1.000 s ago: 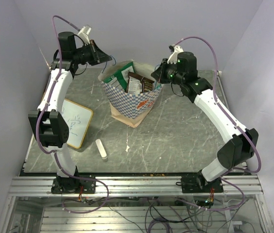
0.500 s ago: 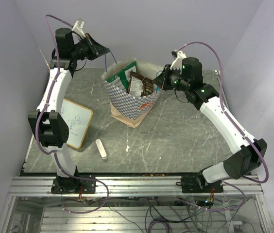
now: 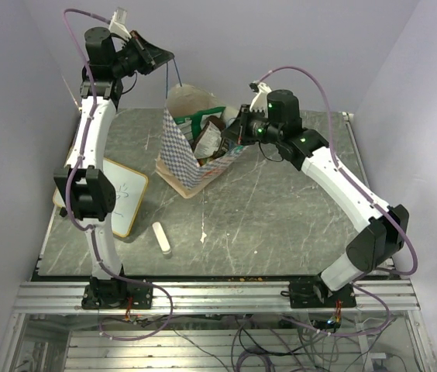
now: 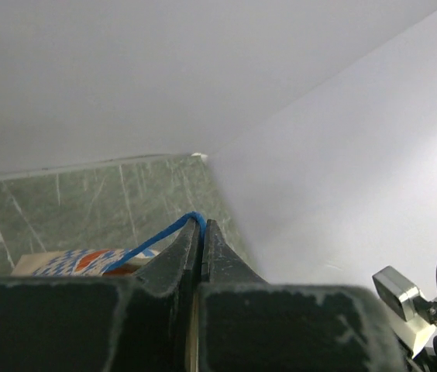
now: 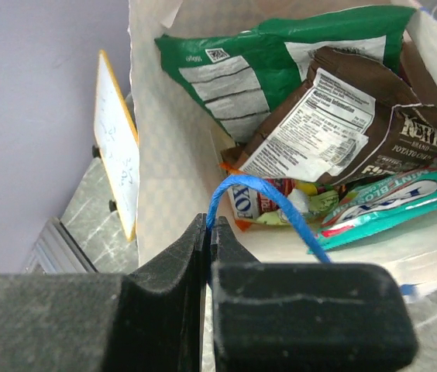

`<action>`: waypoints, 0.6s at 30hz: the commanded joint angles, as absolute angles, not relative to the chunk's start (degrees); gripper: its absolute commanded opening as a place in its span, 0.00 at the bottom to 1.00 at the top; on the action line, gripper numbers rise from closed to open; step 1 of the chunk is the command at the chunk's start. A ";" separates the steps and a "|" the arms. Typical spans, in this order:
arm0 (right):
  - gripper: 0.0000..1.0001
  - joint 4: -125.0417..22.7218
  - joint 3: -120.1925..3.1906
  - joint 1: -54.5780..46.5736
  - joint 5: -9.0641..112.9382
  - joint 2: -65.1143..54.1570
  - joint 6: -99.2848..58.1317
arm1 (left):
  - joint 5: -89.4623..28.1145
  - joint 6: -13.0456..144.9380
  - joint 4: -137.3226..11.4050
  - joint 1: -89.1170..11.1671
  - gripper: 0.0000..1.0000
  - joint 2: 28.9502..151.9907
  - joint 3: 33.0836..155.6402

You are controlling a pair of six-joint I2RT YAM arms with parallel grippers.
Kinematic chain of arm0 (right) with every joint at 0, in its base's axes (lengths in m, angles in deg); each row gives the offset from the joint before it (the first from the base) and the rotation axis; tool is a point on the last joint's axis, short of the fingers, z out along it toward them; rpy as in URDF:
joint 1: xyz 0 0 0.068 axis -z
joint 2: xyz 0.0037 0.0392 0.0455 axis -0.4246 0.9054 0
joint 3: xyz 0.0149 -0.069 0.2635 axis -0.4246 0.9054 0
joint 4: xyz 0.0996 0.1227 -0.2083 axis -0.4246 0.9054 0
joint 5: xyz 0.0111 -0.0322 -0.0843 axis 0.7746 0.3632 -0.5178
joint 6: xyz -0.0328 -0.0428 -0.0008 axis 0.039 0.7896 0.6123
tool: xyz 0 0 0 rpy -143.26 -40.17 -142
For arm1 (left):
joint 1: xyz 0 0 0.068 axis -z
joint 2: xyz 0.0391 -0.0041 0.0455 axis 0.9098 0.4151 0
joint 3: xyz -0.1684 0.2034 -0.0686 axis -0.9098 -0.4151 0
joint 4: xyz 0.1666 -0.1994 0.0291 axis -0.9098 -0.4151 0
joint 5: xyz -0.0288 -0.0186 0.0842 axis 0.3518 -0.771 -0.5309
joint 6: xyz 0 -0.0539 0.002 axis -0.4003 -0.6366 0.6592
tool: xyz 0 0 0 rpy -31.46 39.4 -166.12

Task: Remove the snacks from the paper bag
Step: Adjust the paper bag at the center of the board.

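Two cord handles [image 5: 249, 181] pinched; snacks [image 5: 335, 124] inside paper bag [image 3: 173, 147].

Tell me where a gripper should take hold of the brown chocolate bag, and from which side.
The brown chocolate bag lies on top of the green bag and other packets, uncovered. Probably pinch its crumpled exposed edge across the thin foil, coming in through the open mouth of the paper bag.

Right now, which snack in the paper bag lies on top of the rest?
The brown chocolate bag, white nutrition panel facing up. In the right wrist view it overlaps both the green bag and the teal packet.
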State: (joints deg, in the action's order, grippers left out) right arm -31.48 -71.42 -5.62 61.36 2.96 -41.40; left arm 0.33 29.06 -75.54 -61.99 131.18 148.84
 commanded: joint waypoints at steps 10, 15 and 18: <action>0.00 -32.43 -67.42 -7.06 66.18 0.69 -43.11 | 7.20 6.48 -35.29 -62.65 0.07 128.42 141.43; 0.04 -28.53 -60.66 -7.22 64.13 -5.31 -40.96 | 8.43 6.92 -37.61 -61.80 0.07 124.00 136.59; 0.13 -22.95 -59.62 -7.12 59.11 -8.05 -37.83 | 8.12 6.18 -36.65 -61.19 0.07 119.90 130.49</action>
State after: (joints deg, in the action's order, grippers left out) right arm -28.93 -60.69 -6.99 63.89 -3.71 -41.66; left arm 6.73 8.93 -46.52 -62.18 129.26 133.85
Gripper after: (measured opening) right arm 0.080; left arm 0.075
